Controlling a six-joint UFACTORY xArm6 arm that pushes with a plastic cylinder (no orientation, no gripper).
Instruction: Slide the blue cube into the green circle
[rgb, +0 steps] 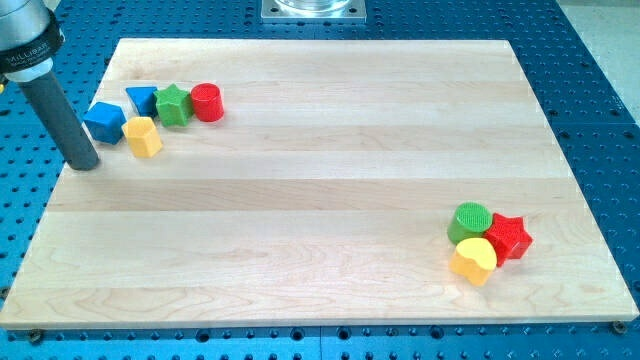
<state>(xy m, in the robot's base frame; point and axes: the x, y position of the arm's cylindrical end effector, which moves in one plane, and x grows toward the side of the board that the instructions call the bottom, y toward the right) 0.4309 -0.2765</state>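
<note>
Yellow heart (473, 260) by green circle (469, 220), my tip (86, 163) left of blue cube (104, 122)

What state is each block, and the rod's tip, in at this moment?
My tip: on the board, just left of the blue cube.
Blue cube: far from the green circle.
Blue triangle, green star, red cylinder, yellow block: clustered upper left.
Green circle, red star, yellow heart: clustered lower right.

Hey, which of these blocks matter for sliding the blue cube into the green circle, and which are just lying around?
For the job: blue cube, green circle, my tip just left of the cube.

Lying about: blue triangle, green star, red cylinder, yellow block, red star, yellow heart.
</note>
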